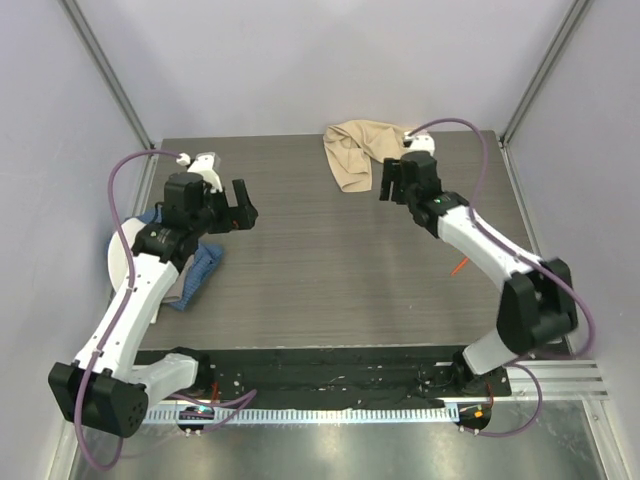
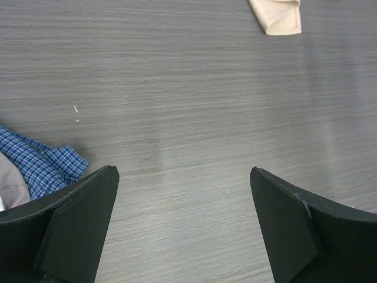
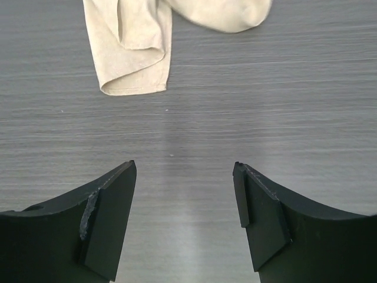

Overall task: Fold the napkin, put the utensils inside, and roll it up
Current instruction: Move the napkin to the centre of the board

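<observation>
Napkin [image 1: 360, 155]: crumpled, one o'clock on table [image 1: 320, 260]; fold not begun. My left pincer [image 2: 184, 174] and right pincer [image 3: 184, 171] gape empty. Next, I judge: pinch a corner.

No readable text, label, brand, number or sign; napkin [image 1: 358, 152], table [image 1: 330, 280] unmarked.

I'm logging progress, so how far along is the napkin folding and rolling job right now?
Nothing looks done: the napkin lies bunched, unfolded, at the far edge of the table, just right of centre. In hand: the right gripper hangs open just short of it, holding nothing; the left gripper is open over bare table. Left: folding, adding cutlery (one orange utensil shows by the right arm), and rolling.
</observation>
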{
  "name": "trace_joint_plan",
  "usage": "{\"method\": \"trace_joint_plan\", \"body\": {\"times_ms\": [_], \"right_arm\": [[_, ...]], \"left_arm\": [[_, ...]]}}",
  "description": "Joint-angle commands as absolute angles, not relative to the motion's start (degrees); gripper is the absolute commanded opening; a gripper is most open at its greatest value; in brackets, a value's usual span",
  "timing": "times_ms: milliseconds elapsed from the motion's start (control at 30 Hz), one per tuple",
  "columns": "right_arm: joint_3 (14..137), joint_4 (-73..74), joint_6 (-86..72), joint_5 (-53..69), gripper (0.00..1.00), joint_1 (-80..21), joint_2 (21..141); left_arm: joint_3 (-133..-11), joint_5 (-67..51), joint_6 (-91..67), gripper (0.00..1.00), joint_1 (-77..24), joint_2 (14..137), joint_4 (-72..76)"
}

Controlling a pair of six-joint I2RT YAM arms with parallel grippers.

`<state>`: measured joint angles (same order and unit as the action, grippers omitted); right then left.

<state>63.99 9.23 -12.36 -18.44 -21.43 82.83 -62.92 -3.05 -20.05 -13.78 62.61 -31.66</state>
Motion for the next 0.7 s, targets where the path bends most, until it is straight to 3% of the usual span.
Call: {"method": "trace_joint_plan", "body": {"times_ms": [0, 367, 667], "right_arm": [[74.8, 9.1, -12.5, -15.9, 0.75, -21.6, 95.5], [101.6, 10.2, -12.1, -14.9, 0.68, -21.1, 125.6], [116.4, 11.2, -10.6, -13.3, 0.66, -19.0, 137.5]], "left_arm": [[-62.7, -1.9, -17.8, 1.0, -13.4, 63.3, -31.0], [-62.4, -0.7, -17.2, 1.0, -13.4, 65.7, -32.0], [-62.6, -0.4, -16.9, 1.0, -13.4, 67.1, -32.5]]}}
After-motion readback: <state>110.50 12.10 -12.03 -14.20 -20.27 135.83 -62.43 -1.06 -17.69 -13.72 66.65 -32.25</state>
